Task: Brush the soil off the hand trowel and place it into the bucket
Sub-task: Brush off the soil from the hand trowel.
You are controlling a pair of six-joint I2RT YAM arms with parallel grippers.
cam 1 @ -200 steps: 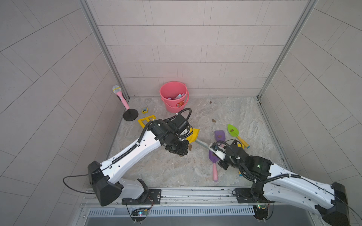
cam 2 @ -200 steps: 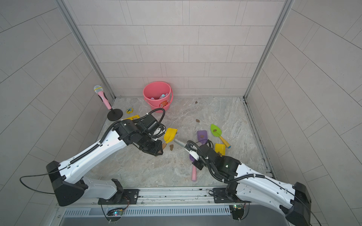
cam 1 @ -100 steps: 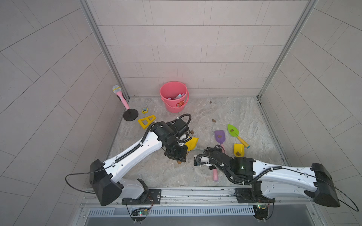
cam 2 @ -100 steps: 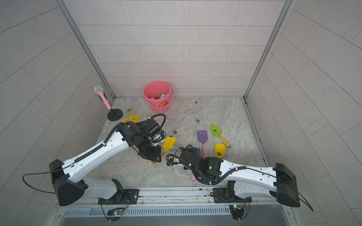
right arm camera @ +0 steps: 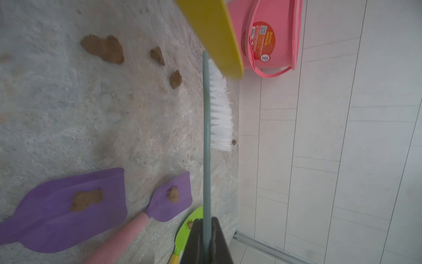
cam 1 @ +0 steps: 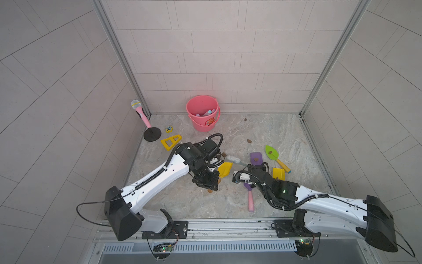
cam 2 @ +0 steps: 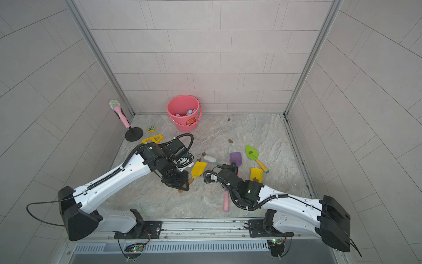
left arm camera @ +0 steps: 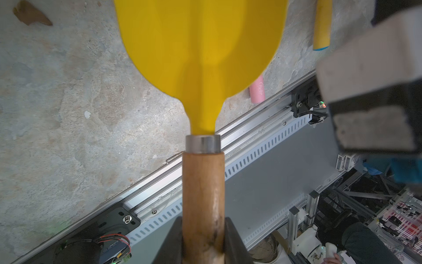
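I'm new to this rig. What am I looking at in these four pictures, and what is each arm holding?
Two white-and-black robot arms stand at the front edge of a stone-look floor. The two wide pictures come from one overhead camera pair; the two close-ups come from a camera on each arm's wrist. The left gripper is shut on the wooden handle of a yellow trowel. The right gripper is shut on a brush with white bristles, its head close to the trowel's blade. On the floor are brown soil lumps, a green trowel, purple trowels, a toy microphone and, at the back, the pink bucket.
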